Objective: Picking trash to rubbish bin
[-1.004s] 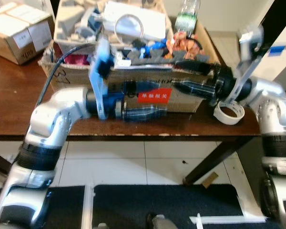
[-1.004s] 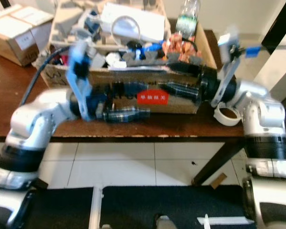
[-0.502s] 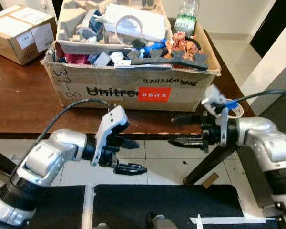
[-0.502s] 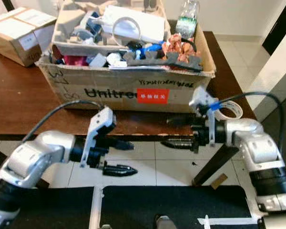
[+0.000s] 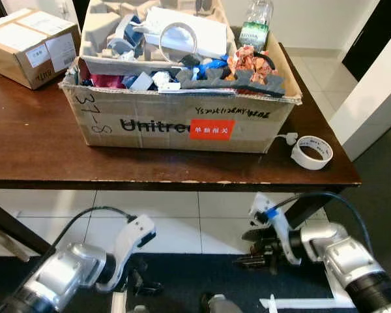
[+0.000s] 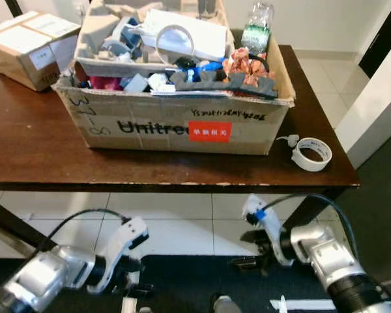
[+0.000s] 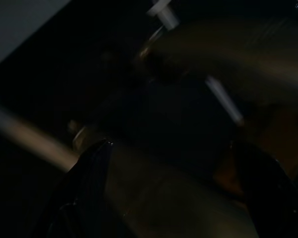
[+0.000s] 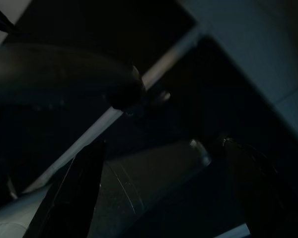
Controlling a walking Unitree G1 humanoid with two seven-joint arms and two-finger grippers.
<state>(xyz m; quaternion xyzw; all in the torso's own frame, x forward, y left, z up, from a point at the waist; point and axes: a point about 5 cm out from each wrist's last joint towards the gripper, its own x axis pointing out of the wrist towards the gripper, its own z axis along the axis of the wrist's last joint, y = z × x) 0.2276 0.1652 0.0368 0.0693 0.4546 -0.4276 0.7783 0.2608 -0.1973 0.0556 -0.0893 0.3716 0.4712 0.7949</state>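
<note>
A big cardboard box (image 5: 150, 124) heaped with foam pieces, wrappers and other trash (image 5: 182, 62) stands on the brown table (image 5: 39, 156). A white tape roll (image 5: 311, 152) lies on the table by the box's right front corner. Both arms hang low, below the table's front edge. My right gripper (image 5: 247, 249) is open over the dark mat, with nothing between its fingers. My left gripper (image 6: 133, 280) sits low at the left. The dark left wrist view shows its two fingers (image 7: 87, 198) spread apart around nothing. Spread fingers (image 8: 72, 198) also appear in the right wrist view.
A smaller taped carton (image 5: 29, 42) sits at the table's back left. A plastic bottle (image 5: 255, 23) stands in the back of the big box. White floor tiles (image 5: 182, 218) lie under the table, a dark mat (image 5: 202, 274) is at my feet, and a table leg (image 5: 306, 208) slants down on the right.
Both arms have dropped from the front of the box to below the table's edge, and both grippers stay empty. The box and tape roll have not moved.
</note>
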